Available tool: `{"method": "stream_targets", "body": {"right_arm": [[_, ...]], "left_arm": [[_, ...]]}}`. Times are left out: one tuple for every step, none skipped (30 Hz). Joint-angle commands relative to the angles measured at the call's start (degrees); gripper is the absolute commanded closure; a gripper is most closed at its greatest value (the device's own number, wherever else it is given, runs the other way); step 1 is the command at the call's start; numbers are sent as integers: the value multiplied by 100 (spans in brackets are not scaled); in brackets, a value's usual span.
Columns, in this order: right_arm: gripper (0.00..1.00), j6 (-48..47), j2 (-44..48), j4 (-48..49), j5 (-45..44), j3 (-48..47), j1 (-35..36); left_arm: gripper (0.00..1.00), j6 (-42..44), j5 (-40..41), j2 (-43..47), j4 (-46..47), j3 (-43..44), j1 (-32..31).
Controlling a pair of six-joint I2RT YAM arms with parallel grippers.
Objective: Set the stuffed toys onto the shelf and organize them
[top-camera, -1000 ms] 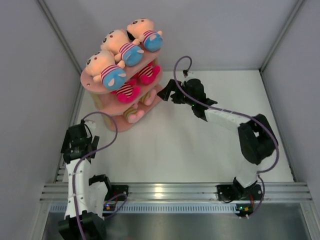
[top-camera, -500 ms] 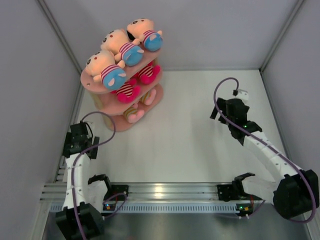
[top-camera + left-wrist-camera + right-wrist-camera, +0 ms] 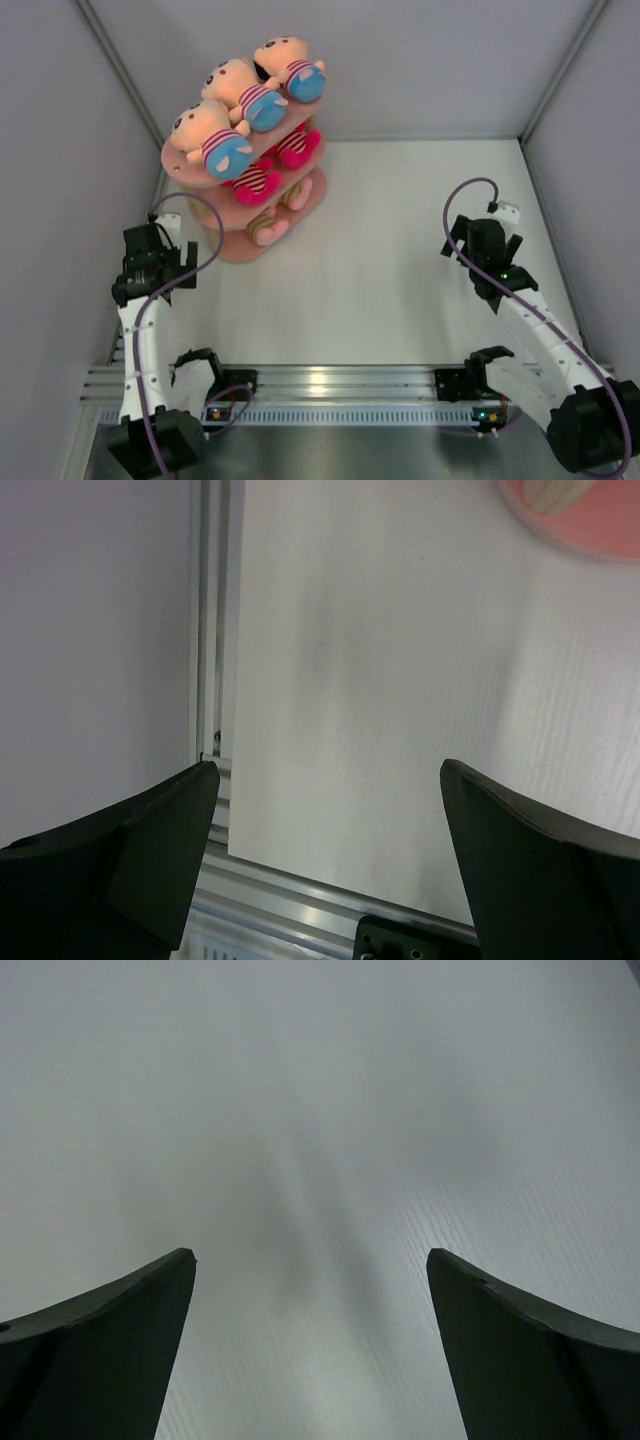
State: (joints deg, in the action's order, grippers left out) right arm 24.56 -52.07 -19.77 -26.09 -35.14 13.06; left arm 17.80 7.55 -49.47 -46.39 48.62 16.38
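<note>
Prob. done (lower tiers half-hidden): stuffed toys fill shelf at 11 o'clock; left gripper & right gripper spread wide, empty.

No text, label, brand, number or sign can be read anywhere.

Most of the white surface is wide open, especially the middle and the right side. The only real obstacle is the pink shelf in the far-left corner by the side wall. All three tiers are crowded with stuffed toys, so it's tight in there.
</note>
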Motion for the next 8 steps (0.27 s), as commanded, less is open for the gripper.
{"method": "stream_targets", "body": {"right_arm": [[1,-109,101,307,68,24,-5],[1,-135,101,324,129,42,-5],[0,-135,101,342,156,51,-14],[1,-135,101,377,200,68,-5],[1,-144,153,464,261,103,-14],[1,-144,180,509,279,182,-14],[1,-153,224,544,297,209,-5],[0,-170,285,570,280,235,-5]], "left_arm": [[1,-49,-439,306,7,165,14],[1,-58,-465,350,7,139,14],[1,-31,-483,394,7,139,14],[1,-40,-474,464,7,130,14],[1,-31,-483,491,7,130,14],[1,-31,-491,535,7,130,14],[2,-14,-500,544,7,130,5],[1,-22,-500,553,7,130,14]]}}
